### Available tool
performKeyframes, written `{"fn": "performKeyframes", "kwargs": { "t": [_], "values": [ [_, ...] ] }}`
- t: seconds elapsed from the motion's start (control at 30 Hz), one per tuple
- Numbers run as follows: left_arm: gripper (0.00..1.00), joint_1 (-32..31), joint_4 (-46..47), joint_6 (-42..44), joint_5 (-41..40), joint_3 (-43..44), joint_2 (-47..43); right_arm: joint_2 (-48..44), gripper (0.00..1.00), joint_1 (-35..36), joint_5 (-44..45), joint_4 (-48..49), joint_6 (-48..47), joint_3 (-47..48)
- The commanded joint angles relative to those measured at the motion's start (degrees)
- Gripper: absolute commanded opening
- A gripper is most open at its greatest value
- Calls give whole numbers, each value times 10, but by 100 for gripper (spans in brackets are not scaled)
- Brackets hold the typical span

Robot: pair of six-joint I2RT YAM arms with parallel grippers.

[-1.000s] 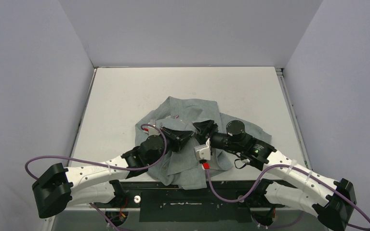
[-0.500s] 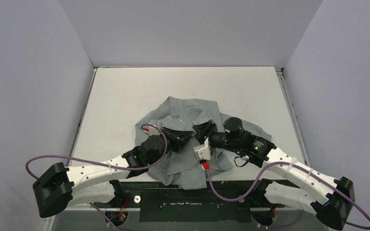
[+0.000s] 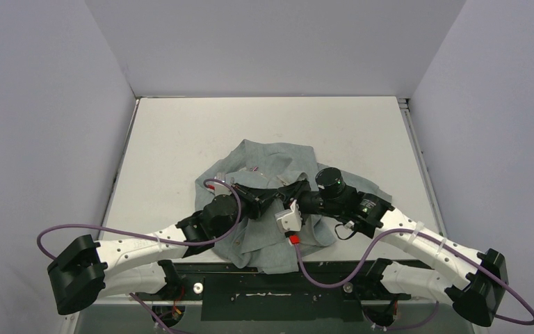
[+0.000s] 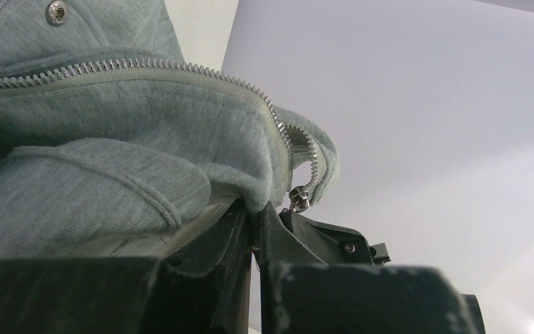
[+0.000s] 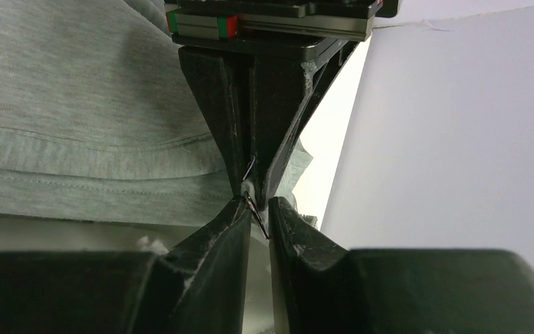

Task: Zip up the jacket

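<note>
**Top view.** The jacket point(image 3: 268, 160) lies crumpled on the surface point(image 3: 181, 132), and its near hem reaches the edge by my bases. My hands meet tip to tip over the jacket's middle. My left hand point(image 3: 270, 200) comes in from the jacket's left side and my right hand point(image 3: 290, 189) from its right.

**Left wrist view.** My left hand point(image 4: 252, 233) is pressed together on a folded edge of the jacket point(image 4: 97, 139), with fabric bulging above the fingers. The zipper point(image 4: 146, 66) shows as a single row of teeth along the top of that fold. It curves down to the slider point(image 4: 299, 200), which hangs just above the tip of my right hand point(image 4: 309, 226).

**Right wrist view.** My right hand point(image 5: 254, 205) is almost closed, closing on a thin dark metal tab point(image 5: 257, 219) in the narrow gap. I cannot tell from here whether this tab belongs to the slider. My left hand point(image 5: 250, 174) stands directly opposite, its tips just above mine, with the jacket point(image 5: 76, 104) behind both.
</note>
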Motion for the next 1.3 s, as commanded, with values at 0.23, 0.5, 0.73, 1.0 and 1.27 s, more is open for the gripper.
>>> {"fn": "performKeyframes", "kwargs": {
  "t": [0.23, 0.5, 0.73, 1.0, 1.27],
  "values": [
    [0, 0, 37, -2, 8, 4, 0, 0, 8, 6, -5, -13, 6, 34],
    [0, 0, 37, 0, 8, 0, 1, -1, 0, -2, -30, -19, 52, 45],
    [0, 0, 31, 14, 10, 3, 2, -7, 0, -30, -85, 37, 132, 35],
    [0, 2, 23, 24, 11, 5, -2, 5, 0, -55, -122, 70, 215, 42],
    [0, 1, -7, 55, 14, 21, -5, 41, 0, -62, -111, 67, 322, 79]
  ]
}}
